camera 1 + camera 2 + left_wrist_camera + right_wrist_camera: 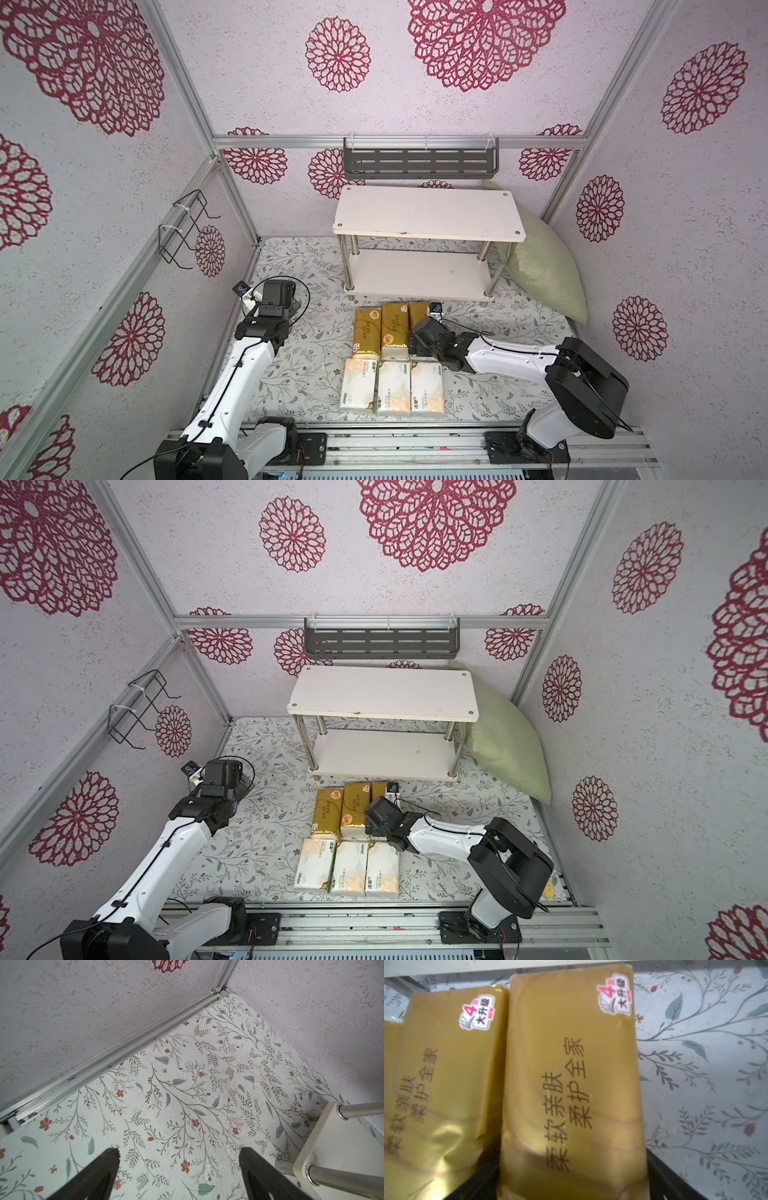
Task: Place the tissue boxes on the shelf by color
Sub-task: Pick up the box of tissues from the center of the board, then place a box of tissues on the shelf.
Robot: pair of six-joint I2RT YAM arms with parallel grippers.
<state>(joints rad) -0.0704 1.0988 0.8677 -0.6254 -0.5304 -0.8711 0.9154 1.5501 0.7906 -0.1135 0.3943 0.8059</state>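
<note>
Gold foil pack point(571, 1084) sits between right jaws — grip unclear; left jaws gape, empty.

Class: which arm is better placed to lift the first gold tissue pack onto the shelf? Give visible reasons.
Right. The right gripper has its jaws either side of the rightmost gold pack. The left gripper hangs open over bare table beside the shelf, with nothing between its fingers.

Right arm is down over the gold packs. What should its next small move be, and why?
Probably close the right pincer on the rightmost gold pack before any lift. Its fingers flank that pack on both long sides, but whether they grip it firmly is unclear, and the shelf holds nothing so far.
</note>
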